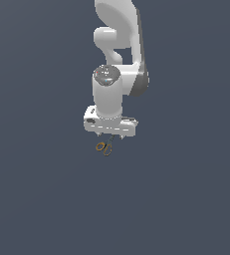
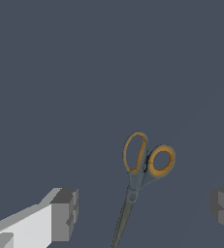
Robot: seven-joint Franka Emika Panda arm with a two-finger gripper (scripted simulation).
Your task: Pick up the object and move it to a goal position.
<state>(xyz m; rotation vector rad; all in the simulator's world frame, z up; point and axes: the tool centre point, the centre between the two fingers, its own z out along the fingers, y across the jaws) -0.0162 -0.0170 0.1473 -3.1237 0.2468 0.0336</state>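
The scissors [image 2: 141, 181] are tiny: two orange-yellow ring handles, one a longer oval and one rounder, joined at a grey pivot to thin dark blades that lie shut together in one narrow line. They lie flat on the plain dark floor [image 2: 84, 72], directly under my gripper [image 2: 145, 208], between my two fingers and touching neither.

My fingers are spread wide; one grey pad [image 2: 64, 215] sits well off to one side of the blades and the other pad shows only at the picture's margin on the opposite side.

The wrist view gives me the shape and the gap on each side of the blades, though the blade tips run out of the picture. The exterior view shows my white arm [image 1: 117, 45] reaching down, with my gripper [image 1: 110, 133] just above the scissors [image 1: 105, 147]; there only the rings peek out below my hand, and my fingers are hard to make out.

The floor around is bare and even on every side in both views.
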